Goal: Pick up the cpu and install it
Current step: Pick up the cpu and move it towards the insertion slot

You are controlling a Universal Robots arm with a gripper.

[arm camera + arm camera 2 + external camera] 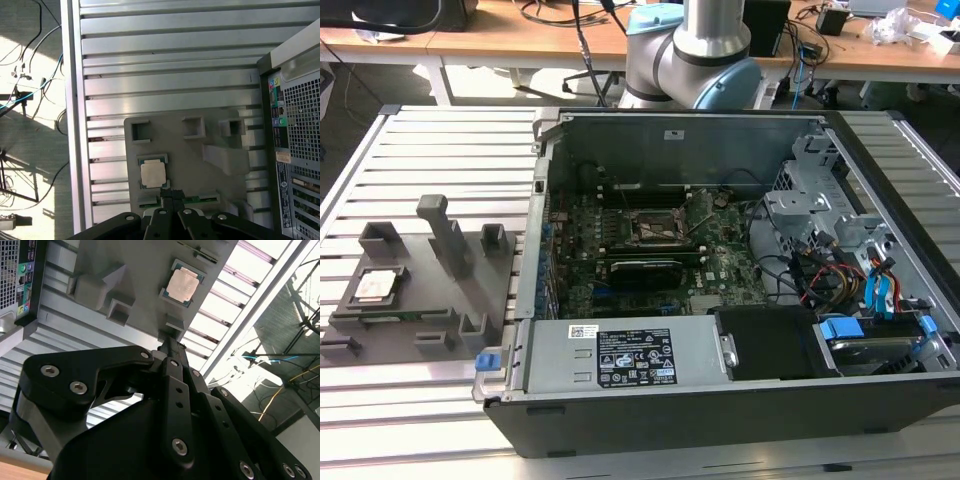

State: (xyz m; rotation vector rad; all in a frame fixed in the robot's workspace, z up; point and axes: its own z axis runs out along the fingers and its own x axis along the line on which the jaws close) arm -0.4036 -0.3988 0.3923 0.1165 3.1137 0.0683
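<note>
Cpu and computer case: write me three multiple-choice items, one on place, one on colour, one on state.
1. Where is the cpu? A) in the grey holder, to the exterior view's left of the computer case; B) in the board's socket; C) on the floor.
2. Colour of the cpu's top plate? A) black; B) silvery; C) blue.
3. The computer case is: A) closed; B) standing upright; C) lying with its side open.
Answers: 1 A, it sits in a recess of the holder; 2 B, the plate is pale metal; 3 C, the motherboard shows inside.
</note>
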